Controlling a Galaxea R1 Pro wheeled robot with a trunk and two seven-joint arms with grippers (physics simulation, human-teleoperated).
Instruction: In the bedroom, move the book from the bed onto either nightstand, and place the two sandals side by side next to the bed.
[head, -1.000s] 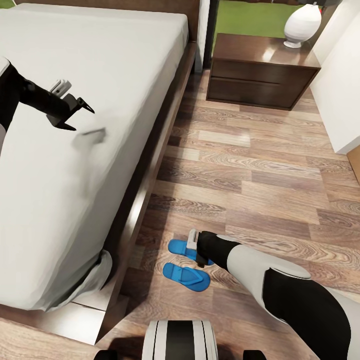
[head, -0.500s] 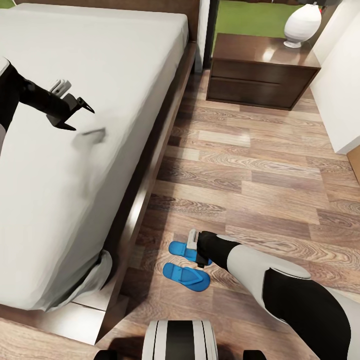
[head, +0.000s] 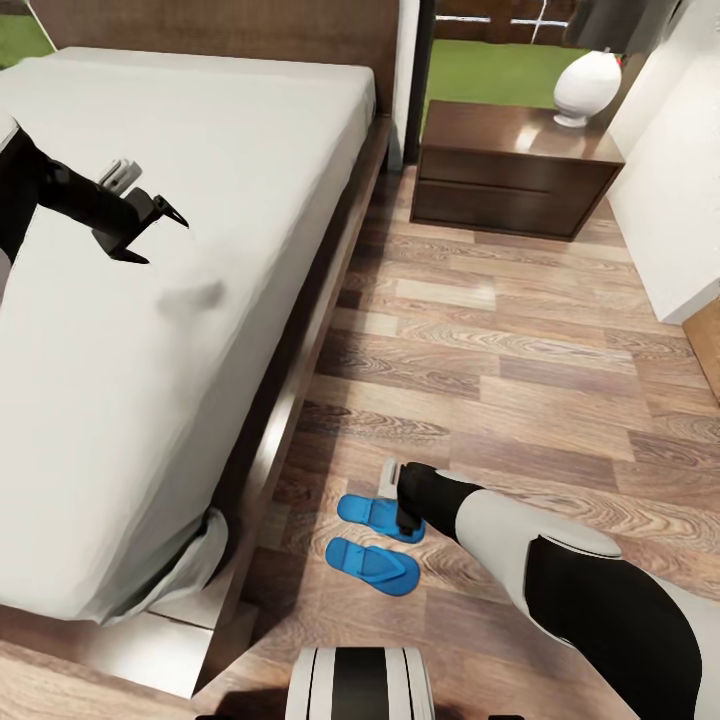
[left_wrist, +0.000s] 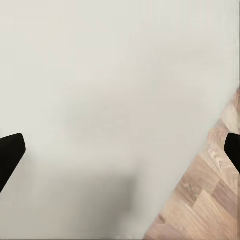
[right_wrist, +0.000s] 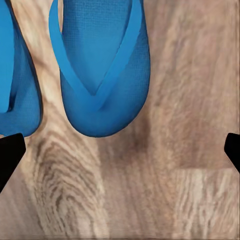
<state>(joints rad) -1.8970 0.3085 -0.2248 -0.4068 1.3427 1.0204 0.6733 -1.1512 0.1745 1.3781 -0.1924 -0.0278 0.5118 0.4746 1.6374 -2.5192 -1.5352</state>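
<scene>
Two bright blue sandals lie side by side on the wood floor next to the bed (head: 190, 250), one (head: 368, 512) farther from me, the other (head: 372, 566) nearer. My right gripper (head: 405, 518) hangs low just over the farther sandal. In the right wrist view it stands open (right_wrist: 120, 150) over bare floor, with one sandal (right_wrist: 100, 65) and the other's edge (right_wrist: 15, 75) ahead of the fingers. My left gripper (head: 168, 240) is open above the off-white mattress (left_wrist: 100, 100), holding nothing. A nightstand (head: 500, 120) stands beside the bed's head. The book is out of view.
A white rounded lamp base (head: 585, 88) stands on the nightstand's right part. A white wall or cabinet (head: 670, 200) borders the floor on the right. A dark-framed window onto grass (head: 480, 60) is behind. Wood floor (head: 500, 360) stretches between bed and wall.
The whole picture has shifted down a little, so the camera has tilted up; more headboard and window show. Both arms and the sandals hold their places.
</scene>
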